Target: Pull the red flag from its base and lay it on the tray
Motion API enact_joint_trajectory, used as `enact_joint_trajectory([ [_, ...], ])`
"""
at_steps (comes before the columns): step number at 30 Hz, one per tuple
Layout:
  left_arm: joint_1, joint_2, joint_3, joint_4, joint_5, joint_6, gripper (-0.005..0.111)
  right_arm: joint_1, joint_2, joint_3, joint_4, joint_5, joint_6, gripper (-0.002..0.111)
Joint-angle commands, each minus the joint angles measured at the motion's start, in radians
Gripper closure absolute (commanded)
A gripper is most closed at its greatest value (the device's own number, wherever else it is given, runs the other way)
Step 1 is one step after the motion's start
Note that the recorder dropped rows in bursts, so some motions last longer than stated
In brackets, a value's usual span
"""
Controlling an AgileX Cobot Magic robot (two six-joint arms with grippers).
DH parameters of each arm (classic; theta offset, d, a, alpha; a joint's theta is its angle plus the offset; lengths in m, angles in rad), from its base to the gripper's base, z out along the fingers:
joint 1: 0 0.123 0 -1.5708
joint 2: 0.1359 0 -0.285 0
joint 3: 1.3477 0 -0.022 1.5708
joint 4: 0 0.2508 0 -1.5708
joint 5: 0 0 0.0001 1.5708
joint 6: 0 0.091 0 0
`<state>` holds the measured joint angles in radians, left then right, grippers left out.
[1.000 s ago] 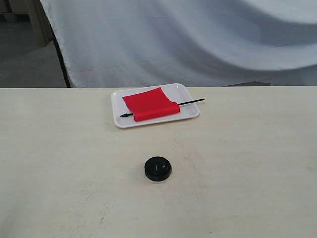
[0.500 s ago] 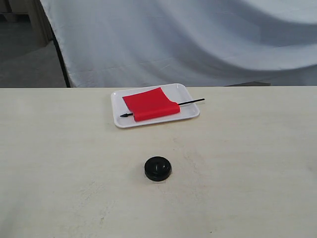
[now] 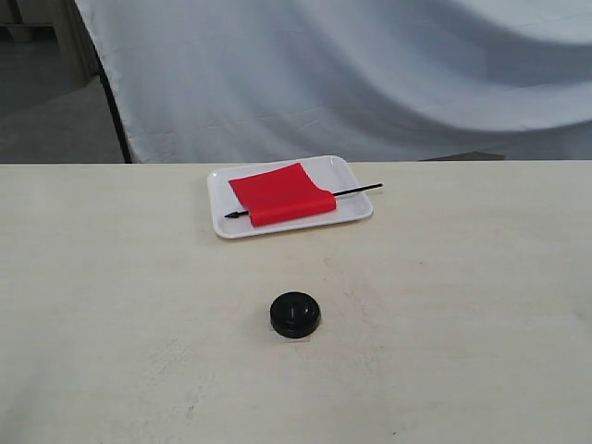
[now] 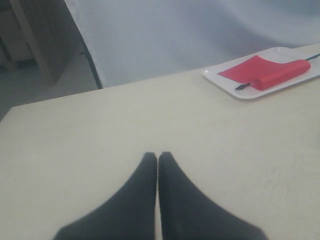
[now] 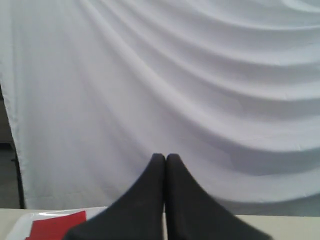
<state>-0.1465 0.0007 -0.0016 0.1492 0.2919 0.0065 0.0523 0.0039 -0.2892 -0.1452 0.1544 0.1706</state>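
Note:
The red flag (image 3: 281, 194) lies flat on the white tray (image 3: 356, 214) at the back of the table, its black pole sticking out past the tray's right rim. The black round base (image 3: 295, 314) stands alone nearer the front, with nothing in its hole. Neither gripper shows in the exterior view. In the left wrist view my left gripper (image 4: 157, 156) is shut with nothing in it, well away from the flag (image 4: 265, 72) and tray (image 4: 227, 82). My right gripper (image 5: 165, 157) is shut and holds nothing; the flag (image 5: 55, 225) peeks beside it.
A white cloth backdrop (image 3: 370, 74) hangs behind the table's far edge. A dark stand leg (image 3: 113, 102) rises at the back left. Bare pale tabletop (image 3: 111, 277) spreads around the base.

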Motion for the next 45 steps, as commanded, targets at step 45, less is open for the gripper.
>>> enact_joint_trajectory([
  [45,-0.005,-0.001,0.002,0.000,-0.013,-0.007,0.105,-0.004,-0.004,0.289,0.118,0.034,-0.002,0.109],
])
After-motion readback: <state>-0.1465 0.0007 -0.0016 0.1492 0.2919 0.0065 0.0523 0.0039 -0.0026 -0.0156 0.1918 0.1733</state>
